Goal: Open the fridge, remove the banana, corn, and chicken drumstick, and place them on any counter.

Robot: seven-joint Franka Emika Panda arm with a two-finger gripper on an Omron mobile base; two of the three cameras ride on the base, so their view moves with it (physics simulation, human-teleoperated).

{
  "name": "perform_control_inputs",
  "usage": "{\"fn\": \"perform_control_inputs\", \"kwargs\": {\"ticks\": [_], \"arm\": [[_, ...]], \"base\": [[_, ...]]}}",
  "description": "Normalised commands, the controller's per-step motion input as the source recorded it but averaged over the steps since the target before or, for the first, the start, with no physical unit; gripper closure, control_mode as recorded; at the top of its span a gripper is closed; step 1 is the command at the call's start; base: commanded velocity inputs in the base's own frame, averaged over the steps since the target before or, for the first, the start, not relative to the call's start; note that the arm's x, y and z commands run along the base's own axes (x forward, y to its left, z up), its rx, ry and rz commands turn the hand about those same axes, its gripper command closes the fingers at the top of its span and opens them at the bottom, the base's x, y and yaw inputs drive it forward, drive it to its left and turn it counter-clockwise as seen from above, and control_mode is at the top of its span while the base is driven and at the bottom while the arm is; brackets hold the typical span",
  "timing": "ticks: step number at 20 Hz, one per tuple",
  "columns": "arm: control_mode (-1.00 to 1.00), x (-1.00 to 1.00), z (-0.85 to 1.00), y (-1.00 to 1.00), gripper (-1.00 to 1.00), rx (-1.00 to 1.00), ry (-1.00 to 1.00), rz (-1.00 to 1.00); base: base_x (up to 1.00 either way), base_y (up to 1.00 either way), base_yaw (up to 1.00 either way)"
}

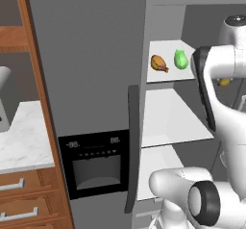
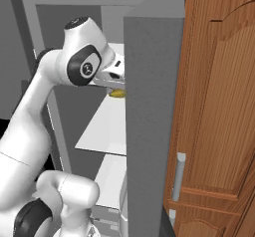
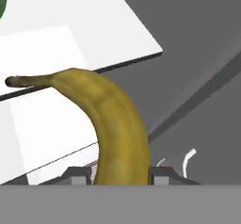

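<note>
The fridge (image 1: 91,79) stands open on its right side, so the first step is done. The gripper (image 3: 120,173) is clenched on the banana (image 3: 110,124), one finger tip pressed to each side, holding it off the white shelf (image 3: 56,44) inside. The chicken drumstick (image 1: 159,63) and corn (image 1: 180,59) lie side by side on the upper shelf, untouched; nothing has reached the counter (image 1: 21,136), at the left. The left base view shows both waiting items, while the right base view has the open door (image 2: 149,131) blocking them, with the banana just peeking out.
</note>
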Motion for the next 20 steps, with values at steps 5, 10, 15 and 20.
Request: {"fn": "perform_control_inputs", "kwargs": {"ticks": [5, 10, 15, 20], "arm": [[-1.0, -0.91, 0.07, 0.36, 1.0, 0.0, -0.01, 0.11], [-1.0, -0.86, 0.04, 0.51, 1.0, 0.0, 0.0, 0.15], [-1.0, -0.66, 0.0, 0.54, 1.0, 0.0, 0.0, 0.18], [-1.0, -0.36, 0.0, 0.55, 1.0, 0.0, 0.0, 0.28]], "base": [[0.0, 0.0, 0.0], [0.0, 0.0, 0.0], [0.0, 0.0, 0.0], [0.0, 0.0, 0.0]]}}
